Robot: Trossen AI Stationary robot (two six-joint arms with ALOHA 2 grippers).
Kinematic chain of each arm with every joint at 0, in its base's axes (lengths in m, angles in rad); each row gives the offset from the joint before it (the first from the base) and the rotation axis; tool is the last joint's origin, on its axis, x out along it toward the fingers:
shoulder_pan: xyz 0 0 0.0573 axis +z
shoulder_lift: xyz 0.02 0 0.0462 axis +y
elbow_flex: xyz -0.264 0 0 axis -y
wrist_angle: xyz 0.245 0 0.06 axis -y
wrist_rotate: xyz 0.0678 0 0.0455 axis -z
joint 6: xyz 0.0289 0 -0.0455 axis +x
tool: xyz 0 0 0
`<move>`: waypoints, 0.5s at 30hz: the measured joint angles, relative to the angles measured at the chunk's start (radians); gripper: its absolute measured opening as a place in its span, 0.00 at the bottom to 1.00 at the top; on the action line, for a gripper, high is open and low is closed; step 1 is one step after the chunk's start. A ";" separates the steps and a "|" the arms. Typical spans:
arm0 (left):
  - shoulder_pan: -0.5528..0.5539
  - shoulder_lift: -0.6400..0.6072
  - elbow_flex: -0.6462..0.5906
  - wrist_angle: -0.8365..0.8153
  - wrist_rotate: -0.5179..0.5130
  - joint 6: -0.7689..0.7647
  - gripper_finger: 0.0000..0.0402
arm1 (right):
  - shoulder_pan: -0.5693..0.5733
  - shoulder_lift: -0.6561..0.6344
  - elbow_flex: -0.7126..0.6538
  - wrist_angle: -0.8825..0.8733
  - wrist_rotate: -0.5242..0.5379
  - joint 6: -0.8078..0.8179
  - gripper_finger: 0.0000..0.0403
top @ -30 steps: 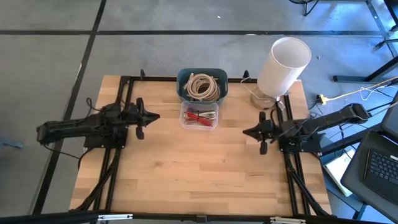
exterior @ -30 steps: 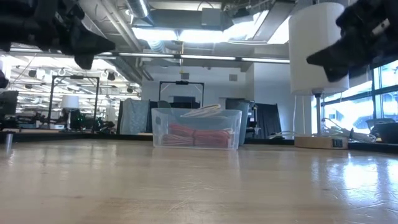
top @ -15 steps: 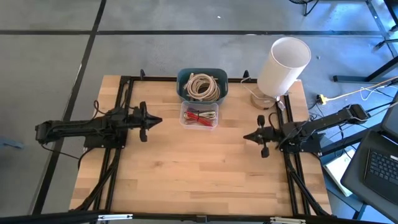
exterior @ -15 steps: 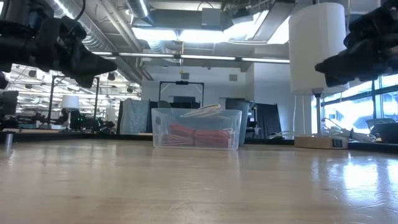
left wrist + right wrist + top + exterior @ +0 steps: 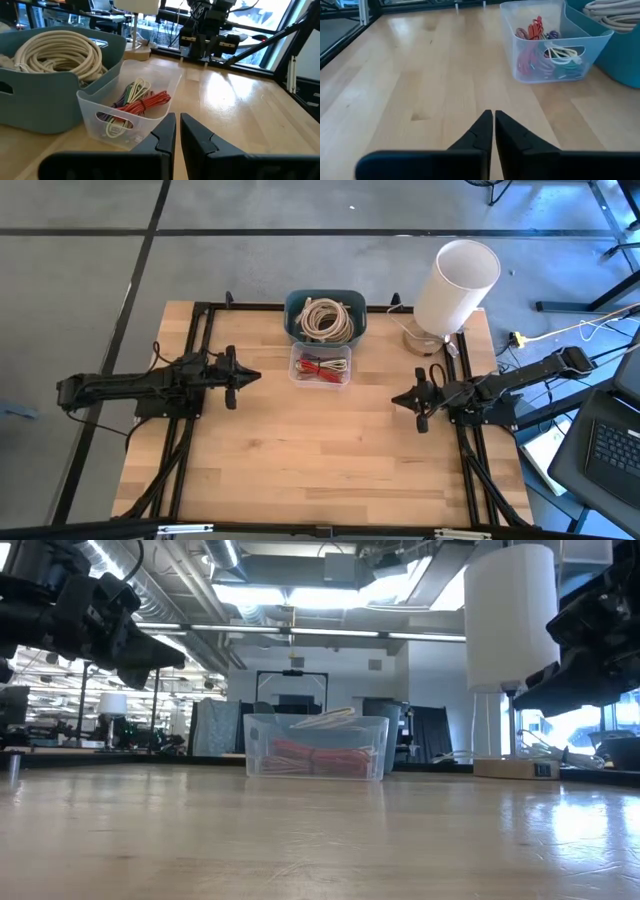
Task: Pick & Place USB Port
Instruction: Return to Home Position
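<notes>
A clear plastic bin (image 5: 320,367) holding red and mixed coloured cables stands at the table's far middle; it also shows as the clear bin (image 5: 131,107) and the clear bin (image 5: 550,46). Behind it sits a teal bin (image 5: 325,315) with a coiled beige cable. My left gripper (image 5: 252,376) hovers shut above the table, left of the clear bin. My right gripper (image 5: 396,399) hovers shut, right of the clear bin and nearer. In the wrist views, left gripper (image 5: 177,122) and right gripper (image 5: 493,117) hold nothing. No USB port shows.
A white lamp (image 5: 455,285) on a wooden base stands at the table's far right corner, close behind my right arm. Black frame rails (image 5: 190,430) run along both table sides. Bare wood (image 5: 320,460) spreads across the near half of the table.
My left gripper has sunk lower. My right gripper has sunk lower as well and turned about its wrist, staying at about the same spot. The bins have kept still.
</notes>
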 joint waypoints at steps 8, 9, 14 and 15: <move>0.000 0.007 0.000 -0.027 -0.002 0.001 0.04 | 0.000 -0.010 0.000 -0.003 0.003 -0.103 0.07; 0.000 0.003 0.000 -0.053 -0.002 0.005 0.04 | 0.000 -0.031 0.000 -0.002 0.003 -0.120 0.07; 0.000 -0.035 0.000 -0.115 -0.008 0.007 0.04 | -0.020 -0.186 0.000 0.005 -0.005 -0.173 0.07; 0.000 -0.048 0.000 -0.122 -0.008 0.007 0.04 | -0.030 -0.212 0.000 0.007 -0.004 -0.175 0.07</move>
